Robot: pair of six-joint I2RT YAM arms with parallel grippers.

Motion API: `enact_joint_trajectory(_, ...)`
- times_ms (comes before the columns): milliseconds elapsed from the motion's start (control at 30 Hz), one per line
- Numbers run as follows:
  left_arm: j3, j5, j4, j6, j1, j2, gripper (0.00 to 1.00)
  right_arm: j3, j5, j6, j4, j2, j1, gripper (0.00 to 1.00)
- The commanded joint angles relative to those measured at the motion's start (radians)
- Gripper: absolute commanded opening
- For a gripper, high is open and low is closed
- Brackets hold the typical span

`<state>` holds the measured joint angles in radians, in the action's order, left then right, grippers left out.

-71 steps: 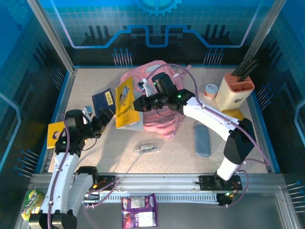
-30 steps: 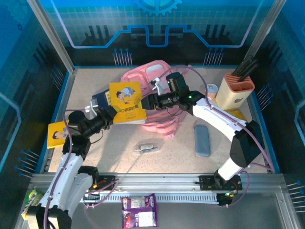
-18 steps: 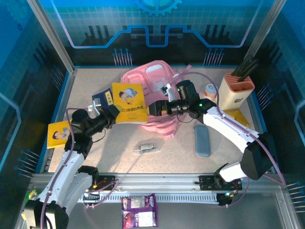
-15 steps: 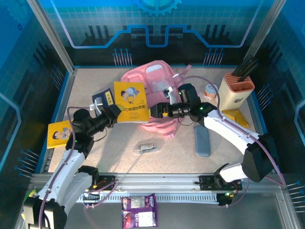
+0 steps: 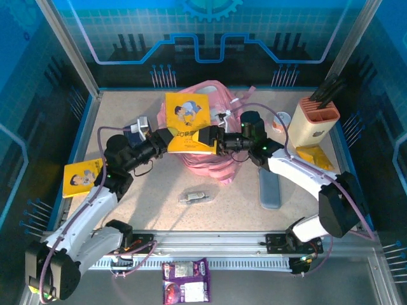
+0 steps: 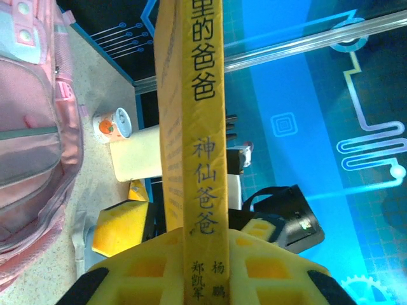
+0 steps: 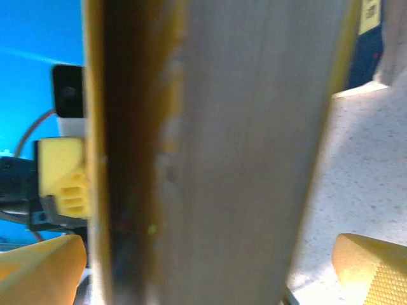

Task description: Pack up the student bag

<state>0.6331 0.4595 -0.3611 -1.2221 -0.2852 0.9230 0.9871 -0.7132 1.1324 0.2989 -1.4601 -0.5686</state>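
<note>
Clamps yellow book (image 5: 188, 121) in left gripper (image 5: 164, 141) above student bag (image 5: 215, 166). Right gripper (image 5: 213, 141) does not grip it.

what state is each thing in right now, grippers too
left gripper: shut on the held yellow book
right gripper: open at the same book, opposite edge
held yellow book: lifted, over the bag
student bag: lying on the table, opening hidden by the book
second yellow book: flat on the table, untouched
grey pouch: lying flat
beige holder: upright, dark handles sticking out
small can: upright
</note>
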Motion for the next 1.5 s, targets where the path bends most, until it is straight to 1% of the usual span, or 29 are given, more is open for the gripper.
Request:
enact_joint_trajectory(0, 0.027, -0.032, -0.076, 0.049, -0.009, 0.001, 0.00, 0.012, -0.062, 0.117, 0.178, 0.016, 0.000, 1.00)
enact_joint_trajectory(167, 0.030, -0.069, 0.085, 0.150, -0.009, -0.025, 0.00, 0.021, -0.039, 0.040, 0.050, 0.068, 0.008, 0.84)
enact_joint_trajectory(267, 0.013, -0.079, 0.101, 0.161, -0.009, -0.044, 0.00, 0.016, -0.038, 0.032, 0.047, 0.067, 0.006, 0.75)
enact_joint_trajectory(333, 0.008, -0.079, 0.112, 0.166, -0.009, -0.050, 0.00, 0.017, -0.041, 0.034, 0.050, 0.053, 0.007, 0.62)
enact_joint_trajectory(400, 0.005, -0.077, 0.123, 0.168, -0.010, -0.052, 0.00, 0.020, -0.042, 0.044, 0.058, 0.038, 0.007, 0.52)
enact_joint_trajectory(500, 0.001, -0.076, 0.130, 0.176, -0.011, -0.060, 0.00, 0.029, -0.049, 0.042, 0.061, 0.022, 0.007, 0.34)
enact_joint_trajectory(633, 0.012, -0.079, 0.186, 0.216, -0.014, -0.070, 0.00, 0.041, -0.034, -0.003, 0.009, 0.026, 0.009, 0.09)
enact_joint_trajectory(700, 0.017, -0.077, 0.208, 0.227, -0.017, -0.073, 0.00, 0.052, -0.025, -0.033, -0.022, 0.033, 0.011, 0.00)
enact_joint_trajectory(800, 0.024, -0.077, 0.234, 0.265, -0.023, -0.081, 0.20, 0.076, -0.006, -0.116, -0.151, 0.054, 0.025, 0.00)
enact_joint_trajectory(900, 0.059, -0.114, 0.363, 0.364, -0.028, -0.090, 0.33, 0.083, 0.026, -0.203, -0.273, 0.093, 0.061, 0.00)
enact_joint_trajectory(1000, 0.094, -0.217, 0.526, 0.496, -0.056, -0.089, 0.42, 0.098, 0.056, -0.307, -0.426, 0.129, 0.103, 0.00)
enact_joint_trajectory(1100, 0.129, -0.332, 0.625, 0.630, -0.105, -0.040, 0.47, 0.113, 0.124, -0.434, -0.593, 0.174, 0.140, 0.00)
enact_joint_trajectory(1200, 0.171, -0.406, 0.681, 0.744, -0.150, 0.055, 0.50, 0.112, 0.204, -0.524, -0.725, 0.223, 0.187, 0.00)
enact_joint_trajectory(1300, 0.211, -0.456, 0.664, 0.854, -0.202, 0.161, 0.51, 0.102, 0.263, -0.585, -0.834, 0.266, 0.247, 0.00)
enact_joint_trajectory(1467, 0.301, -0.499, 0.600, 1.053, -0.286, 0.359, 0.52, 0.053, 0.305, -0.634, -0.937, 0.341, 0.358, 0.00)
